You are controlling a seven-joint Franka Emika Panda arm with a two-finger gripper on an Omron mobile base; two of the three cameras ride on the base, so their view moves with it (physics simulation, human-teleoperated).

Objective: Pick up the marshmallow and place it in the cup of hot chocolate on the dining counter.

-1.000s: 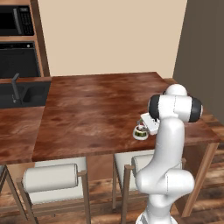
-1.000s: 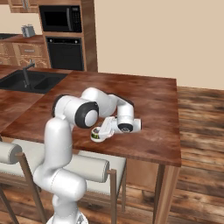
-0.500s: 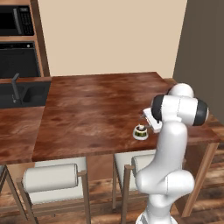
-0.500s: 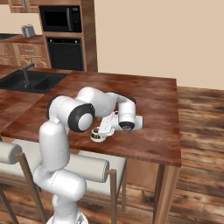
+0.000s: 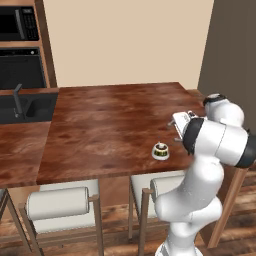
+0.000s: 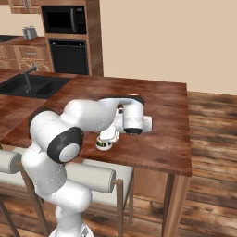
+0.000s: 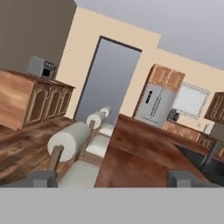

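- Standing on the dining surface [image 5: 110,130], the cup of hot chocolate [image 5: 160,149] sits on its small white saucer near the front edge, toward the right end of the glossy reddish-brown top.
- From the right base camera the cup [image 6: 104,143] is partly covered by the robot's forearm and hand, which hang just above and beside it.
- Tool [image 7: 111,178]: the hand camera shows two dark fingertips [image 7: 41,178] set far apart at the bottom of the frame, with nothing between them. The tool is fully spread and holds nothing.
- The hand points level along the length of the surface, toward the sink [image 7: 205,162] and a steel refrigerator [image 7: 154,105] at the far wall.
- The marshmallow cannot be made out on the surface or in the cup; too small to tell.
- Pale cushioned stools [image 5: 62,207] line the front edge of the surface; the hand camera shows them [image 7: 72,140] in a row.
- A black oven [image 6: 69,55] with a microwave [image 6: 65,19] above it stands behind the sink [image 6: 34,84].
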